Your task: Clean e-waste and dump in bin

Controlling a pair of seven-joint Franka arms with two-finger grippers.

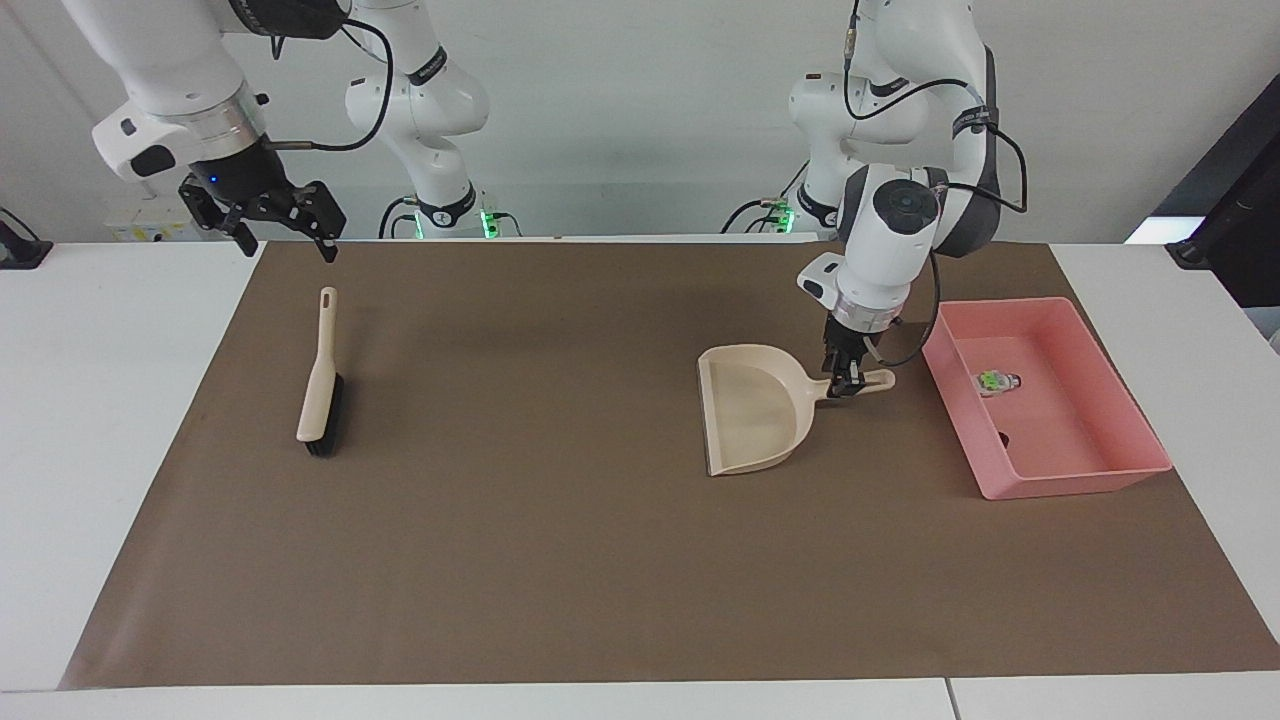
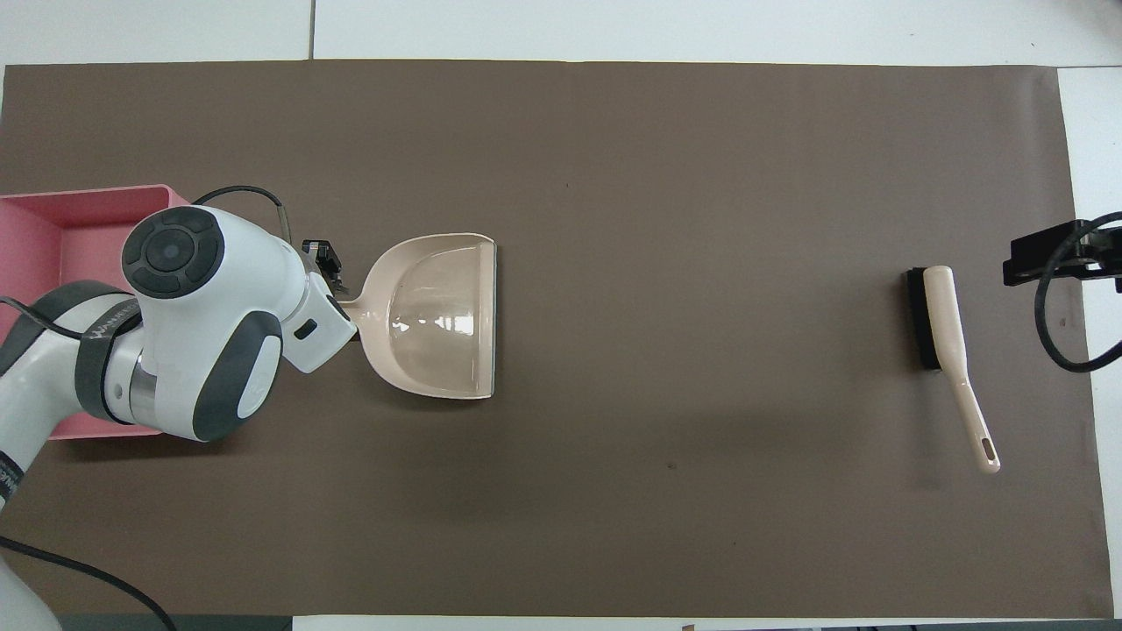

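a: start at the right arm's end. what's there?

b: the right gripper (image 1: 285, 222) hangs over the table (image 1: 120, 400) edge, jaws spread wide and empty, waiting. the brush (image 1: 320, 385) lies on the mat (image 1: 560, 560) at about its 5 o'clock.

a: and mid-table?

b: the left gripper (image 1: 846, 381) has its jaws opening around the dustpan (image 1: 752, 408) handle; the pan looks set down flat and empty.

a: the e-waste?

b: in the bin (image 1: 1100, 480), at the pan's 3 o'clock. the white-green bit (image 1: 997, 381) is plain; a dark spot (image 1: 1003, 438) by the wall is likely the black one.

a: risks?

b: the task looks nearly done. if the jaws lift before fully opening, the handle could drag and skid the pan into the bin.
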